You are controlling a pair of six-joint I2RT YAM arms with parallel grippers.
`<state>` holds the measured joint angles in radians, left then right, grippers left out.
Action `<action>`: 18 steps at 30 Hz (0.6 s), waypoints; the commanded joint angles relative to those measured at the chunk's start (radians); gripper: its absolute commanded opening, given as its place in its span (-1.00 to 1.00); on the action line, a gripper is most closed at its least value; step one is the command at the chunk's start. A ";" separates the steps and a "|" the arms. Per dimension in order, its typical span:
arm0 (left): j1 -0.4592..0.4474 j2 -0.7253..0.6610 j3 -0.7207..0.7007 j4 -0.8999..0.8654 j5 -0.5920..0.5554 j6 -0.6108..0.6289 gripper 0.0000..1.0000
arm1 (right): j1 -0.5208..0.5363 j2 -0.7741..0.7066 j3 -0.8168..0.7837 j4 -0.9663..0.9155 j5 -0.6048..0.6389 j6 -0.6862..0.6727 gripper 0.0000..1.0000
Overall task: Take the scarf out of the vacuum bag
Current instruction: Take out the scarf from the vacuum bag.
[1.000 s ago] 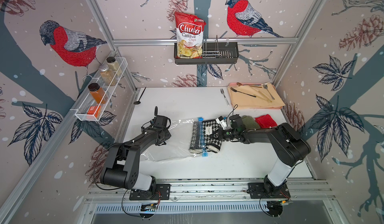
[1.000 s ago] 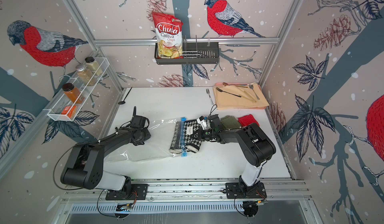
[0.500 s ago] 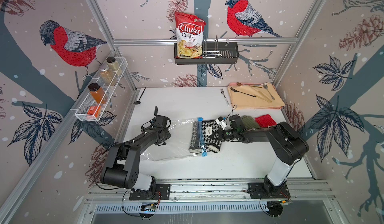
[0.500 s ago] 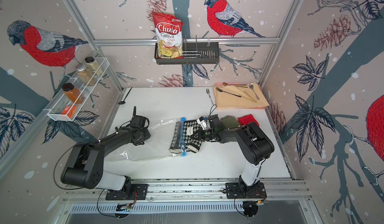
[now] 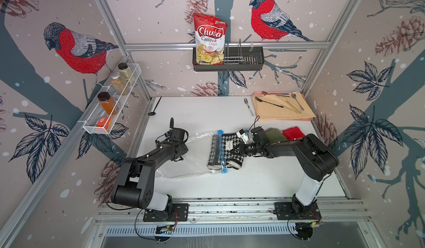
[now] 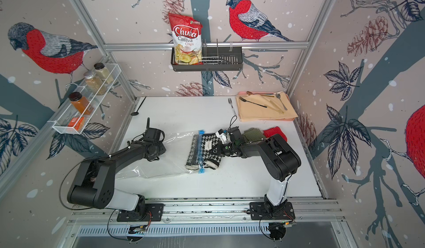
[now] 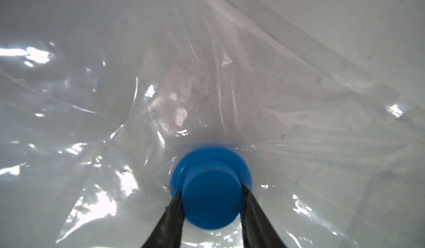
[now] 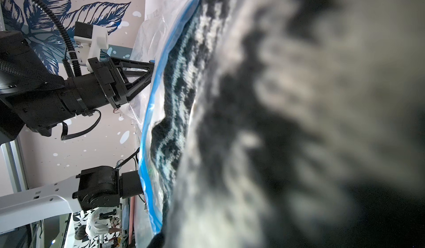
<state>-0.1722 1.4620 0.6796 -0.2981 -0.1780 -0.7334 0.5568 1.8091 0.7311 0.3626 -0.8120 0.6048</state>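
Bright even light, glare on vacuum bag (image 7: 103, 203), scarf (image 8: 287, 131) blurred close-up, top views' edges bent

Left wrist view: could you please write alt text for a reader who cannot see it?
The left end effector has a round blue valve between two dark fingers, on the clear, crinkled vacuum bag. The plastic fills most of the frame, with bright glare spots, over a white tabletop.

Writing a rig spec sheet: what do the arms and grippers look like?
Left arm and right arm: matte black, each with a white lower link, black base plate and looping black cables. Left gripper: slim black truss-shaped fingers, white bracket behind. Right gripper: black.
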 commanded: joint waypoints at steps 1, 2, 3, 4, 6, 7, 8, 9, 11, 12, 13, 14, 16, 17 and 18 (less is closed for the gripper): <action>0.005 0.007 -0.011 -0.061 -0.006 -0.008 -0.22 | 0.000 -0.003 0.001 0.009 -0.010 0.003 -1.00; 0.005 0.008 -0.012 -0.061 -0.005 -0.008 -0.23 | -0.001 -0.005 -0.001 0.009 -0.010 0.003 -1.00; 0.005 0.006 -0.013 -0.061 -0.005 -0.009 -0.23 | -0.002 -0.007 -0.002 0.007 -0.009 0.003 -1.00; 0.006 0.007 -0.012 -0.060 -0.005 -0.008 -0.22 | -0.004 -0.010 -0.004 0.006 -0.010 0.001 -1.00; 0.005 0.008 -0.014 -0.058 -0.003 -0.008 -0.23 | -0.006 -0.018 -0.006 0.004 -0.010 0.001 -1.00; 0.006 0.008 -0.015 -0.058 -0.003 -0.008 -0.23 | -0.007 -0.022 -0.008 0.004 -0.010 0.001 -1.00; 0.005 0.008 -0.016 -0.057 -0.001 -0.008 -0.24 | -0.008 -0.024 -0.009 0.004 -0.010 0.001 -1.00; 0.005 0.007 -0.016 -0.054 0.000 -0.009 -0.24 | -0.009 -0.025 -0.008 0.003 -0.009 0.000 -1.00; 0.005 0.008 -0.018 -0.053 0.001 -0.010 -0.24 | -0.009 -0.024 -0.006 -0.001 -0.009 -0.002 -1.00; 0.006 0.006 -0.017 -0.054 0.002 -0.008 -0.25 | -0.009 -0.025 -0.007 -0.003 -0.010 -0.003 -1.00; 0.005 0.006 -0.017 -0.054 0.002 -0.009 -0.25 | -0.008 -0.024 -0.007 -0.004 -0.009 -0.004 -1.00; 0.005 0.006 -0.018 -0.054 0.002 -0.009 -0.26 | -0.010 -0.025 -0.008 -0.003 -0.009 -0.004 -1.00; 0.005 0.006 -0.017 -0.054 0.003 -0.010 -0.26 | -0.011 -0.025 -0.009 -0.005 -0.009 -0.004 -1.00; 0.005 0.006 -0.017 -0.054 0.004 -0.009 -0.27 | -0.013 -0.026 -0.010 -0.005 -0.009 -0.004 -1.00; 0.005 0.006 -0.016 -0.053 0.004 -0.009 -0.27 | -0.016 -0.031 -0.013 -0.007 -0.010 -0.005 -1.00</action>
<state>-0.1719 1.4612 0.6724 -0.2764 -0.1806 -0.7334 0.5461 1.7893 0.7219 0.3603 -0.8124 0.6044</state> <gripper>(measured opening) 0.375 0.117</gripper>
